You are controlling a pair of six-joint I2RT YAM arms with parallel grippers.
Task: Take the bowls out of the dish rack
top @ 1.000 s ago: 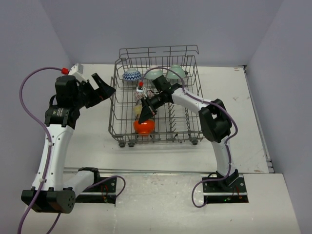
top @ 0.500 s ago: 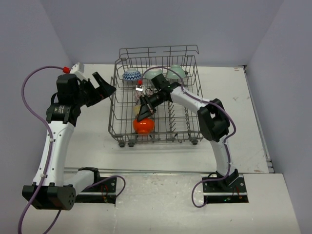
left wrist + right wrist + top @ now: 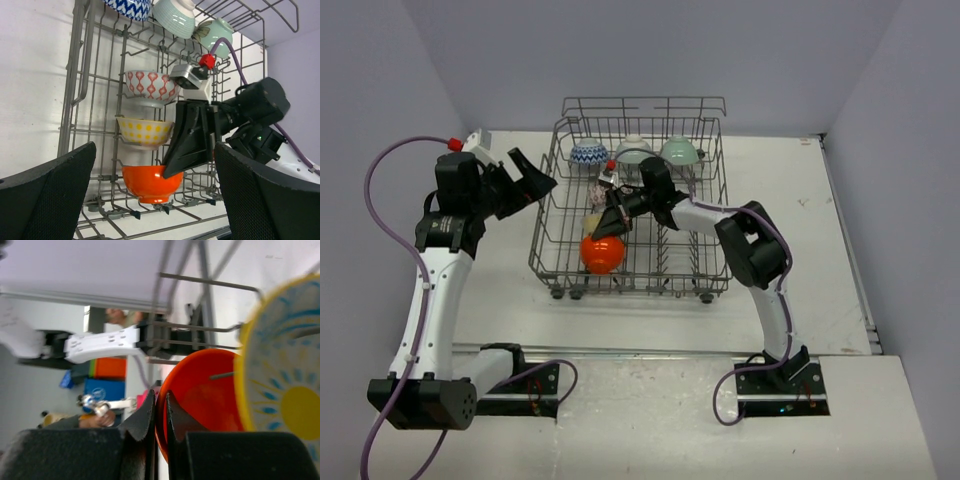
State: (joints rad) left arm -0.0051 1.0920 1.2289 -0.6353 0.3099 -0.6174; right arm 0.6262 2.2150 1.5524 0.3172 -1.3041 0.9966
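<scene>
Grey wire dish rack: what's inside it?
Six bowls: glossy orange-red bowl, cream yellow-dotted bowl, red-and-white teardrop-patterned bowl, blue-and-white bowl, two mint green bowls. The right gripper pinches the orange rim. From above, it hides most of the red-and-white bowl.

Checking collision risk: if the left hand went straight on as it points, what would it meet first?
Probably the side wall of the large grey metal wire dish rack, before anything inside; depth is unclear.
</scene>
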